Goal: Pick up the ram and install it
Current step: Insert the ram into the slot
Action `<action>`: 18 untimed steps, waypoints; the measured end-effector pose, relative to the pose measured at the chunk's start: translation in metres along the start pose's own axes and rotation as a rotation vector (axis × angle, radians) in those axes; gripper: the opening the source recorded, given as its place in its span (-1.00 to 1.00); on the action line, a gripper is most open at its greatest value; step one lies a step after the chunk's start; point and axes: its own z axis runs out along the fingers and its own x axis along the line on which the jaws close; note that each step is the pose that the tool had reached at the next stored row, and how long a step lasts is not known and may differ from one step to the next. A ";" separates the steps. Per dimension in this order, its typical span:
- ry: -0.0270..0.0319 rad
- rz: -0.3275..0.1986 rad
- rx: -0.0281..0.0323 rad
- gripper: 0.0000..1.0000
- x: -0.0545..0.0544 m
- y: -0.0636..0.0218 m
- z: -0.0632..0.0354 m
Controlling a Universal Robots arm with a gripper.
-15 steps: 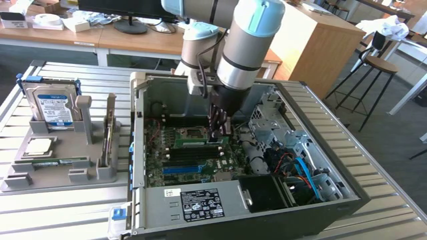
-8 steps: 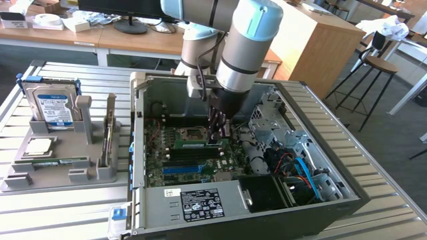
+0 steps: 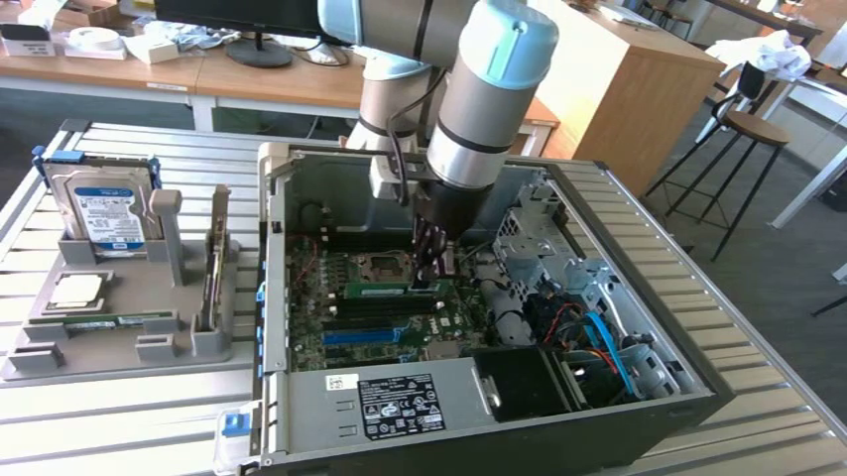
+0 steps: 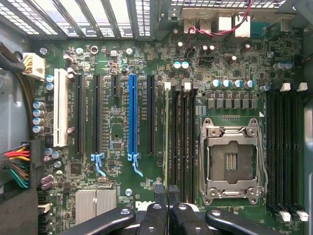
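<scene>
Ram [image 3: 392, 290] sits centre frame in ext. view, on edge along a motherboard [image 3: 307, 342] slot inside the PC case [image 3: 602, 397]. A part right of its middle is hidden behind the gripper [image 3: 430, 281]. Wrist view shows it edge-on as a thin pale strip, so chips/label not visible. Jaws closed on it, fingertips [image 4: 157, 190] either side. Fully seated or not: can't tell. Second stick [image 3: 212, 266] stands in grey tray [image 3: 119, 362], left of frame.
</scene>
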 end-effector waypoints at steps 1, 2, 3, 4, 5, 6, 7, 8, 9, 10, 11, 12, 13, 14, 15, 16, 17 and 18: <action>0.0000 0.000 0.0000 -0.77 0.000 0.0000 0.0000; -0.0004 0.000 0.0002 -0.77 0.000 0.0000 0.0006; -0.0006 0.000 0.0002 -0.77 0.000 -0.0001 0.0017; -0.0003 0.000 0.0001 -0.77 0.000 -0.0001 0.0030; -0.0003 0.000 0.0001 -0.77 0.000 -0.0001 0.0043; -0.0002 0.000 0.0001 -0.77 0.000 -0.0002 0.0056; -0.0001 0.000 0.0000 -0.77 0.000 -0.0002 0.0068; -0.0002 0.000 0.0000 -0.77 0.000 -0.0002 0.0076; 0.0001 0.000 -0.0001 -0.77 0.000 -0.0002 0.0075; 0.0000 0.000 0.0000 -0.77 0.000 -0.0002 0.0075; 0.0000 0.000 0.0000 -0.77 0.000 -0.0002 0.0076; 0.0000 0.000 0.0000 -0.77 0.000 -0.0001 0.0076; -0.0001 0.000 0.0001 -0.77 0.000 0.0002 0.0078; -0.0004 0.000 0.0002 -0.77 0.000 0.0006 0.0081; -0.0002 0.000 0.0001 -0.77 -0.001 0.0013 0.0084; -0.0002 0.000 0.0001 -0.77 -0.001 0.0020 0.0086; -0.0003 0.000 0.0001 -0.77 -0.002 0.0024 0.0089; -0.0003 0.000 0.0001 -0.77 -0.002 0.0025 0.0089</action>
